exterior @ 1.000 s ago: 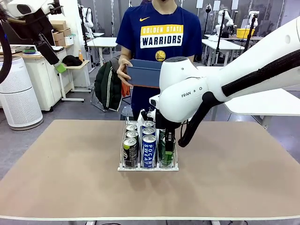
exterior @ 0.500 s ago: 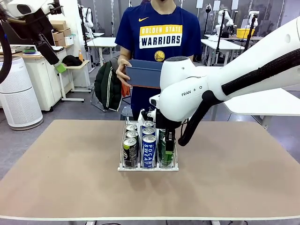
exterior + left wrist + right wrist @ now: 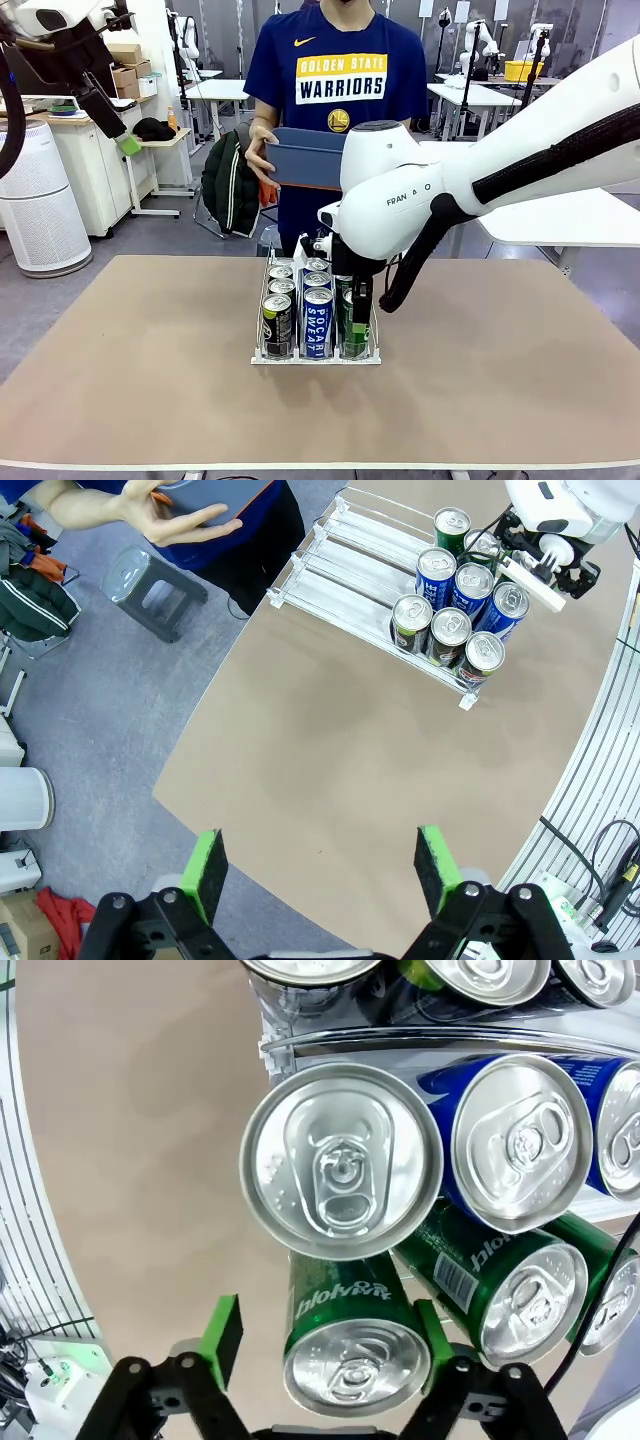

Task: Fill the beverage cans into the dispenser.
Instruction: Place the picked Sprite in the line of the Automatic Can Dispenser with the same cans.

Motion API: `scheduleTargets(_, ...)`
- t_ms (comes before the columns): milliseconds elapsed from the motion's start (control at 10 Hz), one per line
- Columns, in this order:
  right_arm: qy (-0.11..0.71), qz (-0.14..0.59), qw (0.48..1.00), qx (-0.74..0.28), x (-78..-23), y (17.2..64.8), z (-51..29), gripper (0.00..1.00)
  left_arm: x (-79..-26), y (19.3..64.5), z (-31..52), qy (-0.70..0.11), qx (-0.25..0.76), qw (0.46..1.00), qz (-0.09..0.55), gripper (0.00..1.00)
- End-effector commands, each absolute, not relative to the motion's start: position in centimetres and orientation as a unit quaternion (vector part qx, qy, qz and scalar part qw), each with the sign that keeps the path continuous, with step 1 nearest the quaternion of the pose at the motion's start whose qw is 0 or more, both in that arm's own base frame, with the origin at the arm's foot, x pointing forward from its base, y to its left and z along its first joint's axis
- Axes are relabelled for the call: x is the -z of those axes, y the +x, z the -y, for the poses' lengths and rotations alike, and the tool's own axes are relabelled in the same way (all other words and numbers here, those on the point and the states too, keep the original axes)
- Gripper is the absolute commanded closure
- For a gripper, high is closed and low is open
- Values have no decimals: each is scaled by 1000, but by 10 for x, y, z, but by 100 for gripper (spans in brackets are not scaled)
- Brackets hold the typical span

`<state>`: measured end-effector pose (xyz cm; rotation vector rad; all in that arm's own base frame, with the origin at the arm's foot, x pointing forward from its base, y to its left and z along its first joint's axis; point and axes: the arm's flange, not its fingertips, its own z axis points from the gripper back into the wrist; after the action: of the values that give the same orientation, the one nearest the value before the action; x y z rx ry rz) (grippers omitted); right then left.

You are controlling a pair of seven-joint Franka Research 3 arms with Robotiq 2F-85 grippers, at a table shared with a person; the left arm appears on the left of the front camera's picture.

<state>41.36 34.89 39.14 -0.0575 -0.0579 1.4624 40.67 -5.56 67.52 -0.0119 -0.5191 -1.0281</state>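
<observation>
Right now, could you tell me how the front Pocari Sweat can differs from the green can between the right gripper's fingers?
The Pocari Sweat can is blue with white lettering; the green can is green. The Pocari Sweat can fronts the middle lane, free of any gripper; the green can stands in the right lane, flanked by the open right gripper. Both stand upright in the dispenser.

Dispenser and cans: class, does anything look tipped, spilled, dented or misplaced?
Nothing stands out. The cans stand upright in the dispenser, tops intact, no spill on the table. The right gripper sits around a green can, jaws open.
</observation>
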Motion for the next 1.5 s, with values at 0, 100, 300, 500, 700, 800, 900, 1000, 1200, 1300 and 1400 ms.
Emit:
scheduleTargets(0, -27, 28, 739, -672, -397, 412, -348, 0, -675, 406, 53, -6, 488, 839, 241, 0)
scheduleTargets(100, -28, 32, 740, -671, -403, 409, -348, 0, -675, 406, 53, -6, 488, 839, 241, 0)
scheduleTargets(300, -21, 48, 747, -662, -428, 403, -343, 0, -675, 406, 53, -6, 488, 839, 241, 0)
scheduleTargets(500, -18, 72, 754, -653, -461, 395, -336, 0, -675, 406, 53, -6, 488, 839, 241, 0)
scheduleTargets(700, 8, 84, 757, -648, -490, 388, -330, 0, -675, 406, 53, -6, 488, 839, 241, 0)
scheduleTargets(800, 14, 89, 758, -646, -500, 385, -327, 0, -675, 406, 53, -6, 488, 839, 241, 0)
scheduleTargets(900, 29, 92, 763, -639, -512, 379, -324, 0, -675, 406, 53, -6, 488, 839, 241, 0)
scheduleTargets(1000, 41, 98, 769, -630, -527, 368, -318, 0, -675, 406, 53, -6, 488, 839, 241, 0)
scheduleTargets(1200, 49, 134, 797, -587, -551, 353, -298, 0, -675, 406, 53, -6, 488, 839, 241, 0)
scheduleTargets(1300, 56, 160, 793, -586, -559, 348, -283, 0, -675, 406, 53, -6, 488, 839, 241, 0)
scheduleTargets(1400, 83, 203, 783, -582, -570, 347, -261, 0, -675, 406, 53, -6, 488, 839, 241, 0)
